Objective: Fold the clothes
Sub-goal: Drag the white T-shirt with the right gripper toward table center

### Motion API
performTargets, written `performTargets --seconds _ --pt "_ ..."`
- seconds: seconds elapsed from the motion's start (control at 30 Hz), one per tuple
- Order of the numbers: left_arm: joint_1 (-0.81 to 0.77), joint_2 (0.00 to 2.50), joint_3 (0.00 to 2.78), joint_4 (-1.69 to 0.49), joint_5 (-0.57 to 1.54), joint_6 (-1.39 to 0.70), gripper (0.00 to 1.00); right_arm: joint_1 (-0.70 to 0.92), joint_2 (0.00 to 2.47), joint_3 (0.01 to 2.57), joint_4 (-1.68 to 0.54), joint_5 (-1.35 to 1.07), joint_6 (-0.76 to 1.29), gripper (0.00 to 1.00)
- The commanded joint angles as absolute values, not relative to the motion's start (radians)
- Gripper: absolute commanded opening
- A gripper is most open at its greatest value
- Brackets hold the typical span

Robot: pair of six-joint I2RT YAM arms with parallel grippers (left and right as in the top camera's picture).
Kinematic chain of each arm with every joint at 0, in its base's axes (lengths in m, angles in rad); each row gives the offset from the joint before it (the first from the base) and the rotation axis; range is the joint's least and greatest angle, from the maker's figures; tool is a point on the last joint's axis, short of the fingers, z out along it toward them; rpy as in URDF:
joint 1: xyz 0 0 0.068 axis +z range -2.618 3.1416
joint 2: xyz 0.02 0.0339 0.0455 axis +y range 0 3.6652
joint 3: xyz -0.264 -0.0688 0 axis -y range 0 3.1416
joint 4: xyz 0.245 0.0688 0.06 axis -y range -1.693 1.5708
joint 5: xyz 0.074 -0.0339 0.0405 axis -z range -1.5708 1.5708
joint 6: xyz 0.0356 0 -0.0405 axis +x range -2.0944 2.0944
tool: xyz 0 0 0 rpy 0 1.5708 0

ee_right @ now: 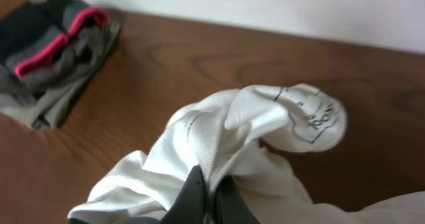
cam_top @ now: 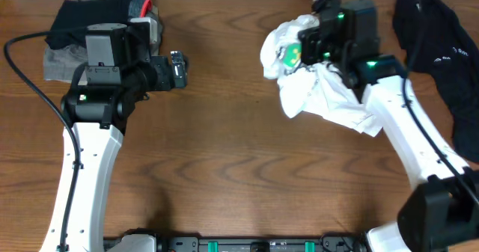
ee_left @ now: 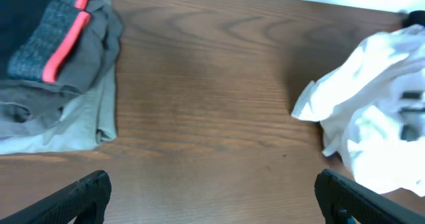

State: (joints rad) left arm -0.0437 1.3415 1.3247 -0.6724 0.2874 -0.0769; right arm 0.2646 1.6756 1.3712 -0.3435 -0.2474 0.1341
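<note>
Crumpled white T-shirt (cam_top: 322,95), right gripper (ee_right: 208,196) pinched tight on its fabric, left gripper (cam_top: 178,69) spread wide and empty, left of the T-shirt

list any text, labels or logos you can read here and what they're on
No text can be read in any view.
Dark printed neck label inside the white T-shirt: blurred, unreadable.
Green logo on the same shirt: too small, no letters legible.
White lettering on the black garment: too small to read.
</note>
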Motion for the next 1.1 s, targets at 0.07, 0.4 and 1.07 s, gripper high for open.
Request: performTargets --seconds 0.07,0.4,1.07 --pt "-0.038 1.346 1.340 -0.669 0.229 -0.060 0.99 0.398 1.728 1.374 -0.409 -0.206 0.190 0.01" --pt "-0.038 1.346 1.340 -0.665 0.188 -0.051 0.99 0.466 1.684 1.374 -0.505 -0.205 0.198 0.57" --pt "-0.012 1.506 1.377 -0.445 0.510 -0.319 0.98 0.123 1.609 1.374 -0.597 -0.187 0.102 0.72"
